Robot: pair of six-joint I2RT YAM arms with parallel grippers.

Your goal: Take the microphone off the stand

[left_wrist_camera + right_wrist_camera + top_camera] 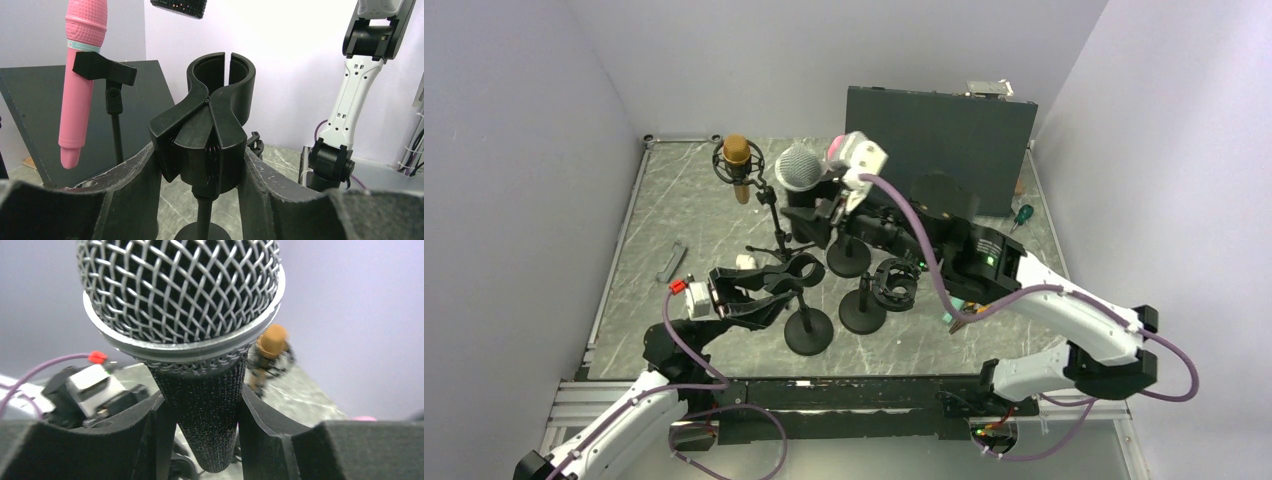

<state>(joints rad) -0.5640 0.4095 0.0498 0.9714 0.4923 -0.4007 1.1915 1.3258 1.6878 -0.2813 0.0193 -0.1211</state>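
Nearest the arm bases, the left gripper (199, 160) has its fingers (125, 190) pressed on both sides of the empty clip (220, 85) atop its stand (809, 335) on the desk (694, 215). Farther in, the right gripper (200, 405) pinches the handle of the mesh-headed microphone (180, 295), held upright in the air, apart from that clip. Beyond are a pink microphone (80, 75) and an orange microphone (737, 152).
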